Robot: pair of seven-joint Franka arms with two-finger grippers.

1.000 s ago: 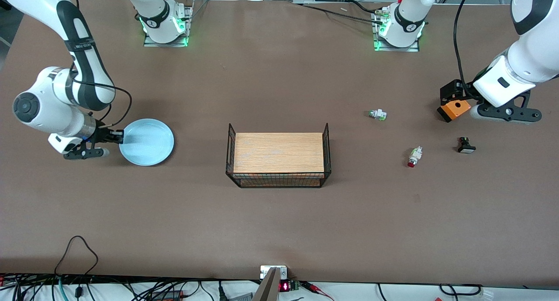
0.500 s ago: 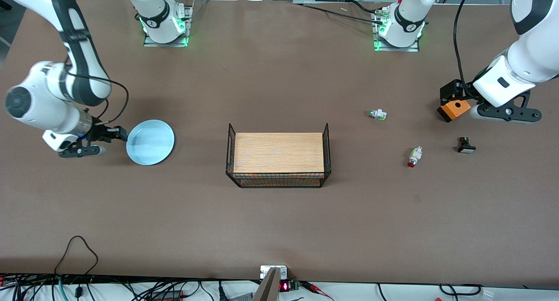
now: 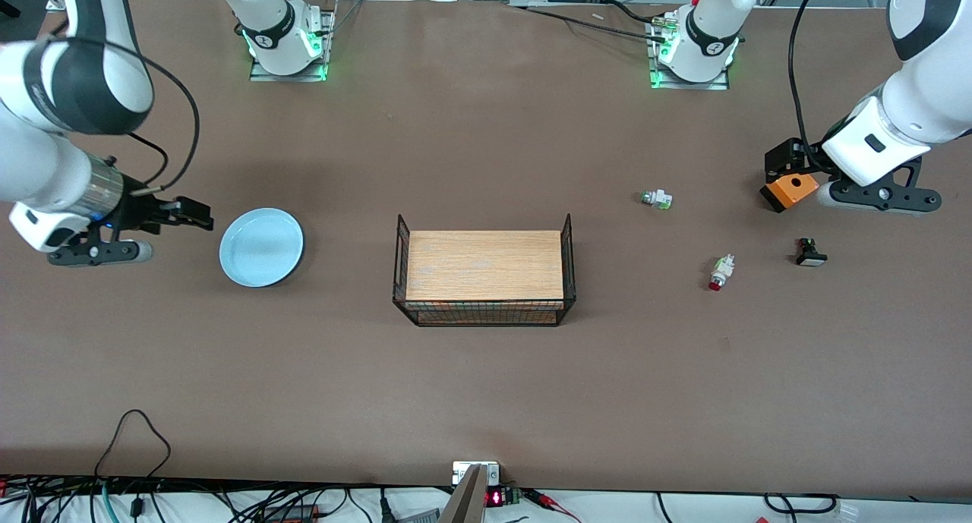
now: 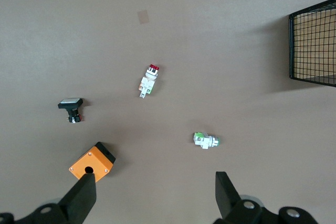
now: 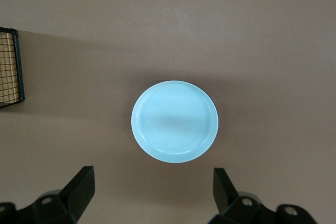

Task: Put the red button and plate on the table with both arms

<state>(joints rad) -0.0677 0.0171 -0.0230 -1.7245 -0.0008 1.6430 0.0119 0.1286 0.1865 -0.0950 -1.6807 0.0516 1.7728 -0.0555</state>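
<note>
The right gripper (image 3: 199,218) hangs over the table (image 3: 486,386) at the right arm's end, just beside the plate (image 3: 261,247) but not touching it. Its two black fingers (image 5: 84,179) are spread wide and hold nothing.

The plate lies flat on the table. It is round, pale blue, smooth and a bit shiny, with a low raised edge and faint rings inside.

In the middle of the table stands a small black wire basket (image 3: 484,276) with a light wooden floor.

Toward the left arm's end lie three little button parts, each on its side. The green-tipped one (image 3: 656,199) is farthest from the front camera. The red button (image 3: 721,272) is nearer to the camera, with a whitish blocky body and a small red cap. The black one with a white cap (image 3: 810,253) lies beside it, closer to the left arm's end.

The left gripper (image 4: 155,182) waits over the table by an orange box (image 3: 790,190) that has a round hole in its top. Its fingers are wide open too, and empty.

I think the job is close to done. Both the plate and the red button rest on the brown, dull, flat table, and no hand holds them. The next move likely only needs the arms to lift away gently without bumping anything.
</note>
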